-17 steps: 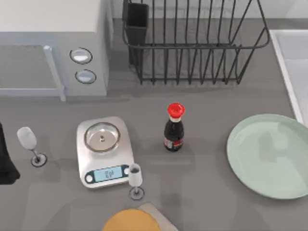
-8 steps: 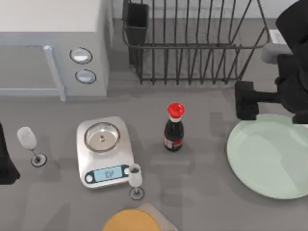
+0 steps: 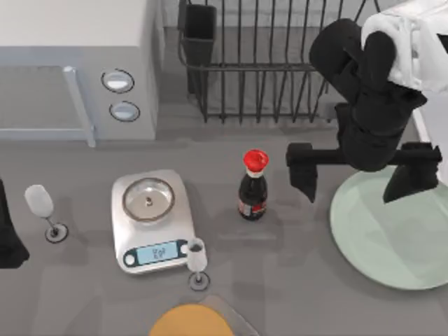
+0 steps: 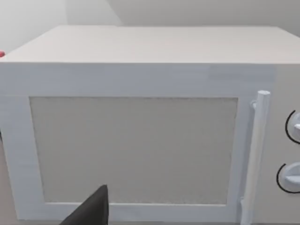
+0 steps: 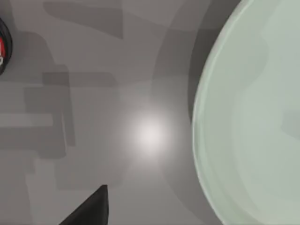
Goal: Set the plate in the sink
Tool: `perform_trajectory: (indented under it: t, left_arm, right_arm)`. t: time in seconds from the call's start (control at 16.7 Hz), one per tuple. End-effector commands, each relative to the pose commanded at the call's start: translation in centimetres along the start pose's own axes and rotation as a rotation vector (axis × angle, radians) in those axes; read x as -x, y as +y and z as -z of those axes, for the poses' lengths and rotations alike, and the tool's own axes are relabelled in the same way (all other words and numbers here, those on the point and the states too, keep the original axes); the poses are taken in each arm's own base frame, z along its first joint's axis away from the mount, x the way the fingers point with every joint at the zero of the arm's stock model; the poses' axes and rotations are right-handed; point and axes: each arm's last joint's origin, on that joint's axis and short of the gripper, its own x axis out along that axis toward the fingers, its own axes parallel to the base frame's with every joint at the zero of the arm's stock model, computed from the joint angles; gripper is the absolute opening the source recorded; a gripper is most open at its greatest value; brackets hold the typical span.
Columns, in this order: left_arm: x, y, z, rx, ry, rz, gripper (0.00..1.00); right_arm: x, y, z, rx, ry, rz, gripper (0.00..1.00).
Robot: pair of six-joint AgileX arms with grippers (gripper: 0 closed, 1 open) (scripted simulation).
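The pale mint-green plate (image 3: 392, 241) lies flat on the grey table at the right, and its rim (image 5: 201, 117) curves through the right wrist view. My right gripper (image 3: 358, 175) hovers over the plate's far left edge, open wide. One finger (image 3: 302, 171) stands over bare table left of the plate and the other (image 3: 413, 175) over the plate. Nothing is between them. The sink (image 3: 435, 129) shows as a pale strip at the right edge, mostly hidden behind the right arm. My left gripper (image 3: 8, 241) is parked at the left edge, open, facing the microwave (image 4: 140, 140).
A soy sauce bottle (image 3: 253, 187) with a red cap stands just left of the right gripper. The black wire dish rack (image 3: 273, 63) is behind it. A kitchen scale (image 3: 152, 219), two wine glasses (image 3: 197, 260) (image 3: 42, 208) and an orange disc (image 3: 190, 322) stand to the left.
My right arm has swung in from the right edge and moved left. Its open gripper now stands over the plate's left rim. The plate has not moved.
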Motion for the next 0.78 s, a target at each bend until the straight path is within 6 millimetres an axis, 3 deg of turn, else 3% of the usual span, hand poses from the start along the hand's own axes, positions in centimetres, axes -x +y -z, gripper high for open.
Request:
perform_trajectory:
  t: [0.48, 0.78]
  left_arm:
    - [0.0, 0.0, 0.0, 0.000, 0.000, 0.000, 1.00]
    - [0.0, 0.0, 0.0, 0.000, 0.000, 0.000, 1.00]
  right_arm:
    - [-0.9, -0.9, -1.0, -0.063, -0.041, 0.005, 1.00]
    - [-6.0, -2.2, -1.9, -0.128, -0.058, 0.029, 1.00]
